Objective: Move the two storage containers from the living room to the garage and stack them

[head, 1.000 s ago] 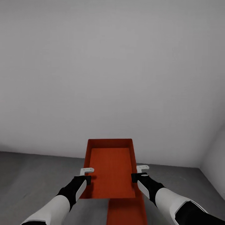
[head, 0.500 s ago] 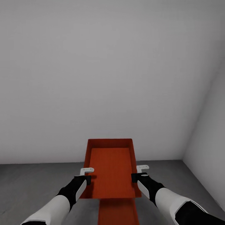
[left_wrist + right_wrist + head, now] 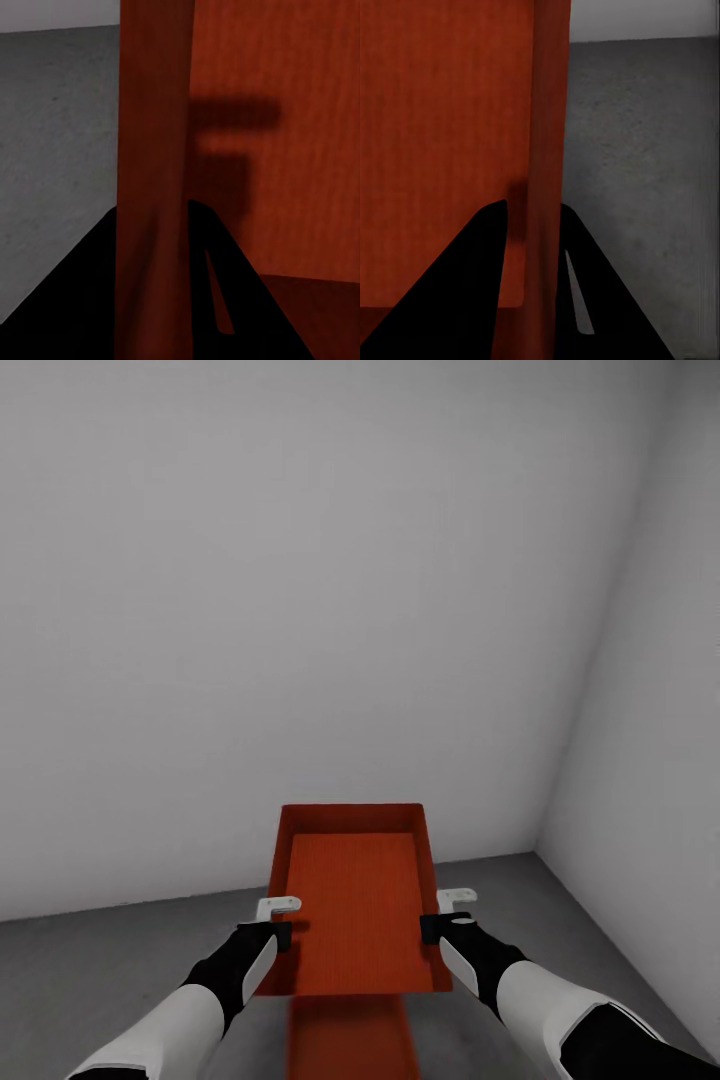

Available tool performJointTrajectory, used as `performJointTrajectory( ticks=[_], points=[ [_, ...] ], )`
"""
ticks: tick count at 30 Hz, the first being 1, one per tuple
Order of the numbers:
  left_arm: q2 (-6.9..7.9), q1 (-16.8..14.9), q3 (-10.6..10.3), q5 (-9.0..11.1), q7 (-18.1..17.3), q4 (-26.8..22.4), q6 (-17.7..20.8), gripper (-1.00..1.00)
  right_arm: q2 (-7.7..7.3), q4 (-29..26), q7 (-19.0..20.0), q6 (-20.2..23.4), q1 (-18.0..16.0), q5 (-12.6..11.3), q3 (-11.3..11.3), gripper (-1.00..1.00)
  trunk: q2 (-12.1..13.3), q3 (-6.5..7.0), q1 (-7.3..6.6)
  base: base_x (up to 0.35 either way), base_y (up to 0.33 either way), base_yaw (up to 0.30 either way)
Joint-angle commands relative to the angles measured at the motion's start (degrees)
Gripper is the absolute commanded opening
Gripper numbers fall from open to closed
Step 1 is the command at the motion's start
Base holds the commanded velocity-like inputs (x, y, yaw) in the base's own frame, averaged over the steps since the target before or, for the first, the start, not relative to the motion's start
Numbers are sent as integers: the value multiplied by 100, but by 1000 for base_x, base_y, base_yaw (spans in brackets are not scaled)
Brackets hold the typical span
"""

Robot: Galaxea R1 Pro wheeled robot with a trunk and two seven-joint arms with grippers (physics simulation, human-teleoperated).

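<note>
Here the left tool [image 3: 279,920] was closed on the left long wall of the carried container [image 3: 355,900], one finger inside the bin and one outside, as the left wrist view showed with the red wall running between its dark fingers [image 3: 97,300]. The right tool [image 3: 449,911] gripped the opposite long wall in the same way, the wall passing between its fingers [image 3: 472,292] in the right wrist view. Both tools were nearly shut, held apart only by the thickness of the plastic.

The held bin hung level between the two arms, open side up, its long axis pointing straight away from the robot toward the plain white-grey wall [image 3: 300,610]. It looked empty.

Below it, at the lower edge of the head view, a second container [image 3: 345,1040] lay on the dark grey floor [image 3: 90,970] of the garage. It was blurred and cut by the frame edge, but its long axis seemed to run the same way as the carried bin's, and it sat directly beneath and slightly nearer the robot. Both arms were about equally near it.

So the coming move probably turned on that vertical relation: the carried bin would likely need drawing back a little and lowering straight down, walls aligned, to nest onto the lower one.
</note>
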Motion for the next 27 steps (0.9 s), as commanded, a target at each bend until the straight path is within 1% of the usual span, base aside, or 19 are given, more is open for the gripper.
performJointTrajectory(
  ticks=[1, 10, 17, 27],
  points=[
    [183, 2, -45, 117, 42, 7, 29, -100, -78, -28, -34, -154, -9, 32, 55, -100, -13, -13, 3, 0, 0, -141],
    [183, 2, -38, 117, 45, 7, 37, -100, -85, -28, -34, -154, -9, 32, 55, -100, -13, -13, 3, 2, 0, -23],
    [184, 2, -36, 117, 44, 7, 42, -100, -85, -28, -34, -154, -9, 32, 55, -100, -13, -13, 3, 193, 45, 0],
    [183, 2, -36, 117, 45, 7, 29, -100, -84, -28, -34, -154, -9, 32, 55, -100, -13, -13, 3, 23, 4, 0]
  ],
)
